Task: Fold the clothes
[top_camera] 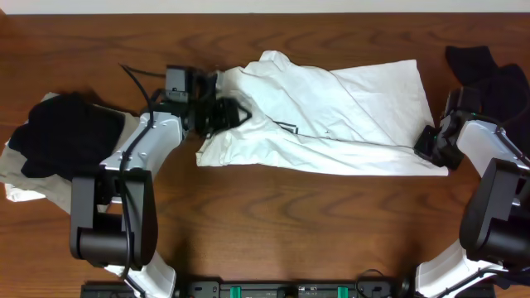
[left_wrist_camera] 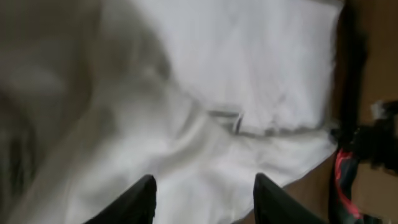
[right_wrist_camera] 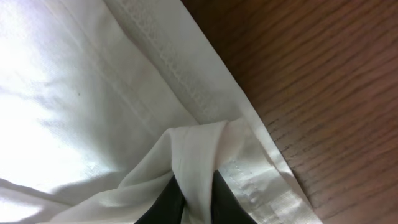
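Observation:
A large white T-shirt [top_camera: 331, 116] lies spread across the middle of the table, creased, with a small dark mark [top_camera: 286, 127] near its left part. My left gripper [top_camera: 225, 112] sits at the shirt's left edge. In the left wrist view it [left_wrist_camera: 204, 180] stands open just over the white cloth [left_wrist_camera: 236, 56], with nothing pinched between its fingers. My right gripper [top_camera: 428, 145] is at the shirt's near right corner. The right wrist view shows it [right_wrist_camera: 196, 186] shut on a bunched fold of the white hem [right_wrist_camera: 199, 146].
A black garment [top_camera: 66, 132] lies on a beige cloth [top_camera: 25, 186] at the far left, beside the left arm. Another dark garment [top_camera: 489, 70] is heaped at the back right. Bare brown wood [top_camera: 290, 223] runs along the front.

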{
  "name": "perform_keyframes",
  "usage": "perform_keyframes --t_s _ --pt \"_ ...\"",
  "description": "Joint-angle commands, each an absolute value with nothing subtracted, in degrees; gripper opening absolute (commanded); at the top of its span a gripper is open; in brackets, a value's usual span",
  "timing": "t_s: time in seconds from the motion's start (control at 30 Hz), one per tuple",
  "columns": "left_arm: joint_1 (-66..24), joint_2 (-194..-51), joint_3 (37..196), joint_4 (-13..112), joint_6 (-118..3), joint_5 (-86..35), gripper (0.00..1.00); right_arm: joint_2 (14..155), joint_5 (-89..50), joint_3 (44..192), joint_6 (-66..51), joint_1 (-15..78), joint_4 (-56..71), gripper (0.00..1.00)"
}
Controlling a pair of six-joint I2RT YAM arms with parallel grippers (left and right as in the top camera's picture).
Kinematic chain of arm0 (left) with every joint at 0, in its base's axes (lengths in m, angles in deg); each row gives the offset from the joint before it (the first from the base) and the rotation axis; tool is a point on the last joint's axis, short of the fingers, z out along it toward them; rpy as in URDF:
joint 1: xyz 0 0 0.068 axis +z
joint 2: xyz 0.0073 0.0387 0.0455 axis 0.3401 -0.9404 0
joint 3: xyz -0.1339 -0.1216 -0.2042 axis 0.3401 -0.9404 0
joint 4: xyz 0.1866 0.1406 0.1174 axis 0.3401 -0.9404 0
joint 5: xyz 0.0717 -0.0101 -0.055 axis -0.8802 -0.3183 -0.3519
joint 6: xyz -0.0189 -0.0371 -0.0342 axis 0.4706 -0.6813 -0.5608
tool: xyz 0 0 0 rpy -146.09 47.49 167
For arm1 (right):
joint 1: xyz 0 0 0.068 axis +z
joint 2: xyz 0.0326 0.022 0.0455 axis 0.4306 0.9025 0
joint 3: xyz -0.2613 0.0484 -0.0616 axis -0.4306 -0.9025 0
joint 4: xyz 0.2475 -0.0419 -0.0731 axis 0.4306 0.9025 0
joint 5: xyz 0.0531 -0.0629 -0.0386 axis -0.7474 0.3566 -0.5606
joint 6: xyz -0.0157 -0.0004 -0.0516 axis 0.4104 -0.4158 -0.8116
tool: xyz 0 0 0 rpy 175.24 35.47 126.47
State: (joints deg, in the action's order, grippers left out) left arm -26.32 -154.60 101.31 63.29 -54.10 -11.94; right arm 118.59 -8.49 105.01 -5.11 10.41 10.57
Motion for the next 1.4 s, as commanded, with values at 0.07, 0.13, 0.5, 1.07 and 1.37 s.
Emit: perform_keyframes --t_s 0.07,0.13,0.5,1.07,1.37 --pt "-26.08 -150.86 102.03 50.88 -44.99 -27.39 0.48 118.98 -8.27 104.94 -6.34 10.13 10.70 0.11" --pt "-26.08 -150.54 102.03 48.17 -44.79 -33.32 0.48 118.98 -8.27 104.94 -6.36 10.13 10.70 0.11" --pt "-26.08 -150.58 101.90 47.16 -43.30 -41.51 0.49 118.98 -8.27 104.94 -6.34 10.15 10.92 0.11" --pt "-28.96 -152.70 99.17 51.31 -41.60 -41.47 0.49 118.98 -8.29 104.94 -6.34 10.15 10.94 0.11" --pt "-29.34 -153.88 99.17 51.34 -40.68 -41.58 0.49 118.98 -8.29 104.94 -6.34 10.15 10.96 0.11"
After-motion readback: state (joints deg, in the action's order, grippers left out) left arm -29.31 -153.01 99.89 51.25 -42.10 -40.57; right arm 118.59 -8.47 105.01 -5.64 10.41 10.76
